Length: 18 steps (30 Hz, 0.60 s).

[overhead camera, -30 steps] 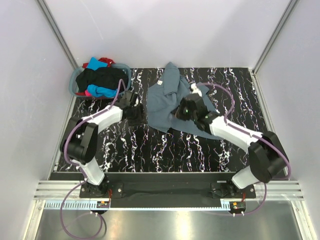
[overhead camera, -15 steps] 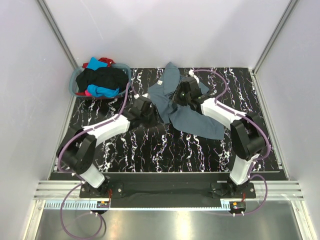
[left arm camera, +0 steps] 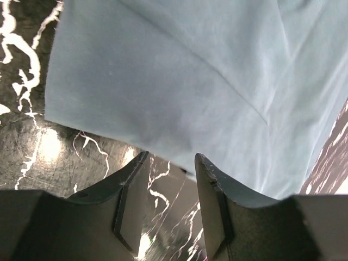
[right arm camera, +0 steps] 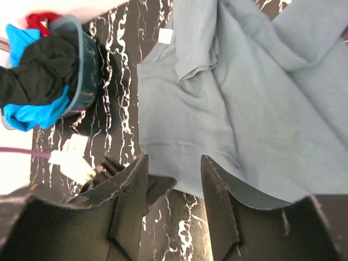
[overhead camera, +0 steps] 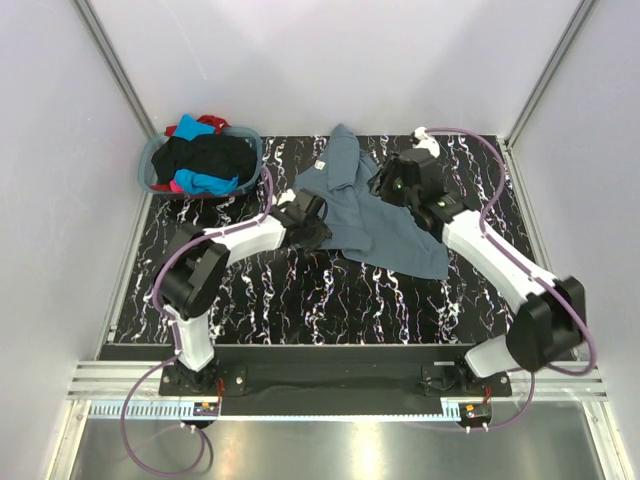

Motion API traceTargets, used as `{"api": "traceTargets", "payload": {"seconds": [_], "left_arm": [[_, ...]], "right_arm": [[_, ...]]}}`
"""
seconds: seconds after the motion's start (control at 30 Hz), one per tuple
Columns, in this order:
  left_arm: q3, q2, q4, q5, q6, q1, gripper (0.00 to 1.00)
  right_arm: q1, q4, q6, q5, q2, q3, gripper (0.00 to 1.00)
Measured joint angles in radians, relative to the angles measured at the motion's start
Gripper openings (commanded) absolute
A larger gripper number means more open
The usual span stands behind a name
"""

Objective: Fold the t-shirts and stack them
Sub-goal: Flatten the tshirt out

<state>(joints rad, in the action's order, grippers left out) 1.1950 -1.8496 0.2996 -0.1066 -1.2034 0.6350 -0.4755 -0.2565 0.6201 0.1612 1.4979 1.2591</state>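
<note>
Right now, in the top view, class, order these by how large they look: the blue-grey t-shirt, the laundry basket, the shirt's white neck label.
Largest: blue-grey t-shirt
Then: laundry basket
Smallest: white neck label

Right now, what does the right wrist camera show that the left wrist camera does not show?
Only the right wrist view shows the round grey-blue plastic laundry basket holding black, turquoise and red fabric t-shirts, plus a small white neck label. Only the left wrist view shows a corner of the slate blue-grey fabric t-shirt up close, just ahead of its jaws. Both show that t-shirt on the black white-veined table, and open jaws holding nothing.
</note>
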Motion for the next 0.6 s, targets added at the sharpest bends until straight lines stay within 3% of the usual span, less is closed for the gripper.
{"api": "traceTargets", "payload": {"seconds": [0.27, 0.37, 0.4, 0.6], "left_arm": [[0.068, -0.092, 0.055, -0.03, -0.111, 0.013, 0.42], [0.113, -0.124, 0.071, -0.025, -0.081, 0.01, 0.07], [0.136, -0.138, 0.071, -0.018, -0.057, 0.007, 0.0], [0.116, -0.117, 0.066, -0.018, 0.062, -0.011, 0.0]], "right_arm": [[0.001, -0.008, -0.01, 0.029, -0.113, -0.106, 0.51], [0.001, -0.021, -0.015, 0.033, -0.121, -0.138, 0.52], [0.001, -0.023, -0.018, 0.033, -0.127, -0.149, 0.52], [0.001, -0.026, -0.024, 0.011, -0.167, -0.221, 0.52]]}}
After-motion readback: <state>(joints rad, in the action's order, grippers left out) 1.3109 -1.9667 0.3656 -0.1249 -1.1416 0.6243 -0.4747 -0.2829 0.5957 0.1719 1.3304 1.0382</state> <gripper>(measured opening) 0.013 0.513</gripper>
